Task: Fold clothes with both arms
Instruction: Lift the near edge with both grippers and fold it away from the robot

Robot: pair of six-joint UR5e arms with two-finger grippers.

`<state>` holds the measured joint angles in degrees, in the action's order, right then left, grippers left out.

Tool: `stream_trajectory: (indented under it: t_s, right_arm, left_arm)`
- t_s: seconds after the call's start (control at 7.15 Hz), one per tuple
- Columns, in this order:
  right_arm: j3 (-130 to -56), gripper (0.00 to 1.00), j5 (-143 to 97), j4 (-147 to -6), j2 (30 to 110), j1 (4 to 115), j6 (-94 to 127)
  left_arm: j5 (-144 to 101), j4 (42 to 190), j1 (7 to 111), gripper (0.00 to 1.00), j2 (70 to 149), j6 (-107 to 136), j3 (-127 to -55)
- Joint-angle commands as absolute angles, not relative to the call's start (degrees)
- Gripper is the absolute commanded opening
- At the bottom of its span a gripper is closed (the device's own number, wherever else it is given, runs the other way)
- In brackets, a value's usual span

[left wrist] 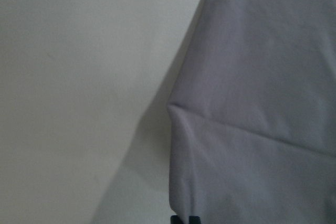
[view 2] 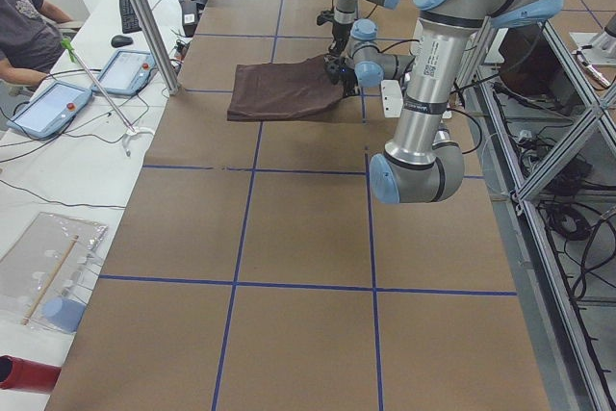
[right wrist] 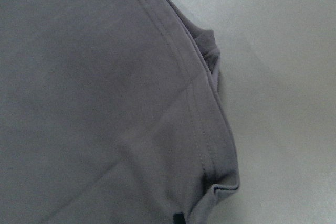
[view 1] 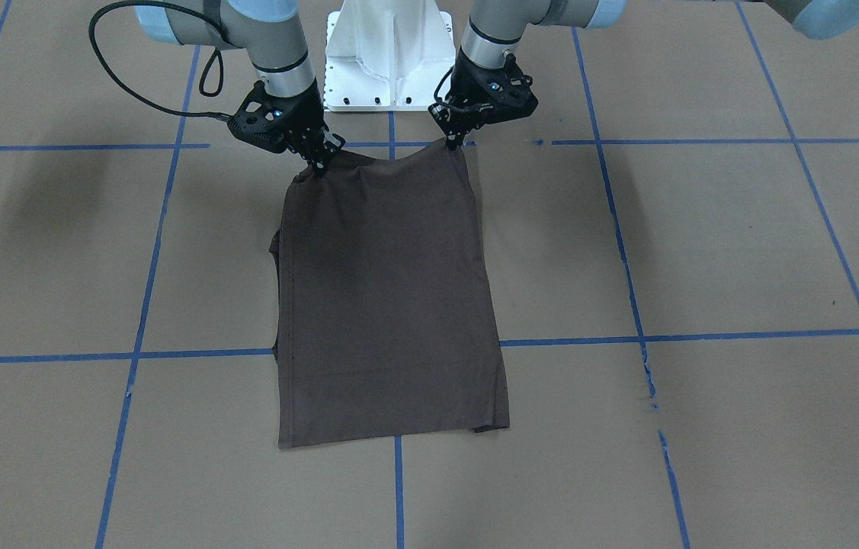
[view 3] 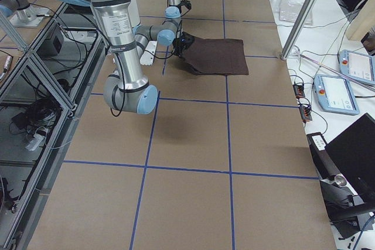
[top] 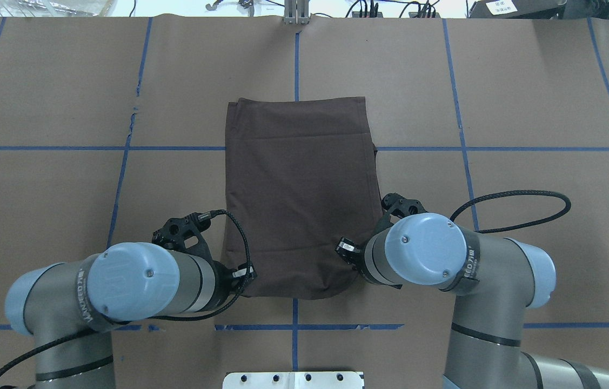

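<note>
White pedestal (view 1: 389, 53) is cut off at the frame edge; only its foot is seen. Just in front of it, the T-shirt (view 1: 391, 305) is pinched at its two near corners. The left gripper (view 1: 450, 142) is clamped on one and the right gripper (view 1: 318, 165) on the other, w/ that hem held clear of the table (view 1: 703, 244) and sagging btwn them.

In the overhead view both grippers are mostly masked by the wrists, w/ small bits of the tips showing. In the wrist cams only a dark sliver is caught at the bottom edge; the rest is fabric & paper.

The shirt is folded to a narrow rectangle and laid flat toward the far side. Collar & lettering can't be made out. A bit of sleeve (view 1: 274, 245) is seen poking out on the robot's right.

Surface: brown paper, gridded w/ blue tape (view 1: 742, 335). Beyond the far edge, cables & metal framing are seen. An operator (view 2: 24, 31), cropped, is seated at a white bench w/ tablets (view 2: 48, 108).
</note>
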<state>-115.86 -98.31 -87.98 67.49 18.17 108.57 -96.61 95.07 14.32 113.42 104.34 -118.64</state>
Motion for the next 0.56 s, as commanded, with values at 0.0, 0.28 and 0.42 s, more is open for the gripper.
stream_trajectory:
  t_s: [0.0,0.28,0.42]
  right_arm:
    - [-122.58,0.00,-99.84,-87.98,71.00,15.74,108.55]
    - [-121.30,0.00,-100.81,-87.89,69.80,14.77,108.54]
    - [-119.72,0.00,-100.72,-87.80,67.87,17.38,108.02]
  left_arm:
    - [-96.68,89.23,9.51,0.00,112.41,105.11,-126.36]
    - [-97.90,88.86,9.41,0.00,112.50,104.86,-127.09]
    - [-98.17,88.94,12.28,0.00,112.85,104.24,-126.74]
